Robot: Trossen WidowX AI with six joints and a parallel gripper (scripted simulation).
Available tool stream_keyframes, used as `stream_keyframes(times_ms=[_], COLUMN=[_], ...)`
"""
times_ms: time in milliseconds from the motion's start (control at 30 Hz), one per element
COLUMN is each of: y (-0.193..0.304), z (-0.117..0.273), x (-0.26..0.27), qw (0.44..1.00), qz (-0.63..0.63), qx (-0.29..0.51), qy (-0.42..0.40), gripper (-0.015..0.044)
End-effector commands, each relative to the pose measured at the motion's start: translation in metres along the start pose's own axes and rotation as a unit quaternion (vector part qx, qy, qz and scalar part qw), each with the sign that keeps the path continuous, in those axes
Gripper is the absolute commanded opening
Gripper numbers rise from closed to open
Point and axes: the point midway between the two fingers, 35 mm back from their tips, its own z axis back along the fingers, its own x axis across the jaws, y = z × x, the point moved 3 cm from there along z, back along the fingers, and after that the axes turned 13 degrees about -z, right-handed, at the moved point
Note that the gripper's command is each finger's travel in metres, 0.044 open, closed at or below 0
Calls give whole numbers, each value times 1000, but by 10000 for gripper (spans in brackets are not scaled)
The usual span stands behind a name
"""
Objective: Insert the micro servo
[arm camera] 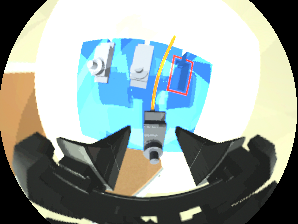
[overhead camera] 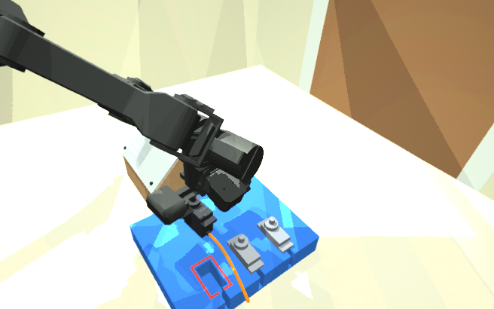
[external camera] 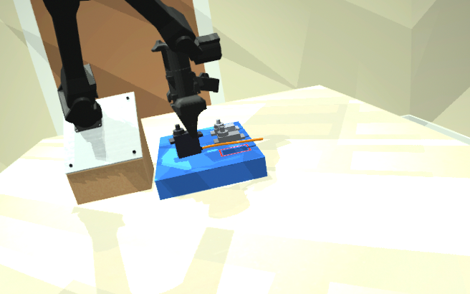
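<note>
Gripper (arm camera: pixel 153 145) open wide, holding nothing, fingers straddling upright black micro servo (overhead camera: pixel 201 219) on blue deck block (overhead camera: pixel 299 226); red-outlined pocket (overhead camera: pixel 210 275) lies nearer camera, orange cable (overhead camera: pixel 227 264) trailing beside it.

Arm (overhead camera: pixel 87 84): cut off by the top view's upper left edge; its upper links are cut by the exterior view's top edge.
Servo (overhead camera: pixel 202 219): partly covered by a finger (overhead camera: pixel 166 205) in the top view.
Finger-to-servo contact: cannot be told.
Cable (overhead camera: pixel 230 264): its far end is in view near the top view's bottom edge.
Wrist view: fairly clear; seated servos (arm camera: pixel 120 66) are plain to see.
</note>
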Motion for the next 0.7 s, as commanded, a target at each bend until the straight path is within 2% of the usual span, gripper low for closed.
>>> stream_keyframes(times_ms=[0, 133, 300, 400, 667], y=[1, 1, 1, 0, 9], z=[-1, -1, -1, 4, 29], x=[0, 0, 0, 0, -2], qw=[1000, 1000, 1000, 1000, 1000], qz=[3, 3, 3, 3, 3], qx=[-1, -1, -1, -1, 0], qy=[3, 3, 3, 2, 2], gripper=[204, 99, 65, 0, 0])
